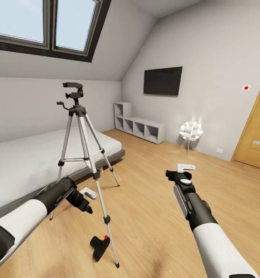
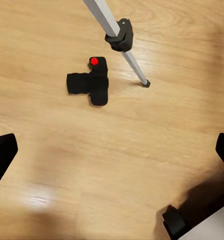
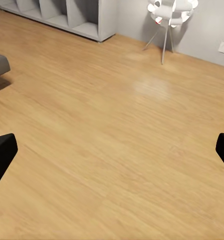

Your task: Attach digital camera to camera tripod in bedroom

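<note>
Left gripper (image 2: 112, 150), jaws spread wide, hangs above the digital camera (image 2: 91, 82) on the floor beside the camera tripod (image 1: 81, 154), lined up for pickup; right gripper (image 3: 112, 150) released too.

One tripod (image 1: 81, 143), one camera (image 1: 99, 247), one bed (image 1: 22, 162), two windows (image 1: 45, 23).

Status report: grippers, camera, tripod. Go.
Left gripper open, above digital camera, empty. Right gripper open, empty. Camera on floor beside tripod leg. Camera tripod upright by bed, head bare.
</note>
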{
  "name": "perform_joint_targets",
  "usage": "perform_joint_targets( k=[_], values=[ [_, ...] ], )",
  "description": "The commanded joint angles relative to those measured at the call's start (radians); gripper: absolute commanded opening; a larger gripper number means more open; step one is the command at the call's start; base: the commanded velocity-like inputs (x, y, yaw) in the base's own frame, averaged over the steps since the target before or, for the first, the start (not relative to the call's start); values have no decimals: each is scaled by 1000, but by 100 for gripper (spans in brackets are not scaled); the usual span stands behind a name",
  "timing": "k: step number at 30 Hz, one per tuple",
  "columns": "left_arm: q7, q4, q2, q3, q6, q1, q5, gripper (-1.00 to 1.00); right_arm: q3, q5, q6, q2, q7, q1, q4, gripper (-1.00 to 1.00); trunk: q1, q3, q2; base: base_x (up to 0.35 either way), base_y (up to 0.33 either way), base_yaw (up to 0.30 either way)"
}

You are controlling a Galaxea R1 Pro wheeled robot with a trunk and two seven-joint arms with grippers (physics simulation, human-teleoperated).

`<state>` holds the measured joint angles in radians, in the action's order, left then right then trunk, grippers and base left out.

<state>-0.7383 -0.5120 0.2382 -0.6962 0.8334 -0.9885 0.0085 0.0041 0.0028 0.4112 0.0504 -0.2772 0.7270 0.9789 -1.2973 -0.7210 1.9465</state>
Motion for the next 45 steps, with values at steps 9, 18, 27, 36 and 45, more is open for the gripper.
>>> perform_joint_targets(
  k=[9, 18, 27, 36, 45],
  values=[
    [-2, -2, 0, -5, 4, -1, 1, 100, 0, 0, 6, 0, -4, 1, 1, 100, 0, -1, 1, 0, 1, 0],
    [-1, -1, 0, -3, 5, -1, 1, 100, 0, 0, 6, 0, -4, 0, 1, 100, 0, -1, 1, 0, 0, 0],
    [-1, 33, -12, -3, 6, -1, 1, 100, 0, 0, 6, 0, -4, 0, 1, 100, -11, -11, 22, 0, 0, 0],
    [-1, 66, -22, -3, 6, -1, 1, 100, 0, 0, 6, -1, -4, 0, 1, 100, -46, -39, 85, 0, 0, 0],
    [-1, 70, -22, -3, 6, -1, 1, 100, 0, 0, 5, 0, -4, 0, 3, 100, -80, -67, 148, 0, 0, 0]
  ],
)
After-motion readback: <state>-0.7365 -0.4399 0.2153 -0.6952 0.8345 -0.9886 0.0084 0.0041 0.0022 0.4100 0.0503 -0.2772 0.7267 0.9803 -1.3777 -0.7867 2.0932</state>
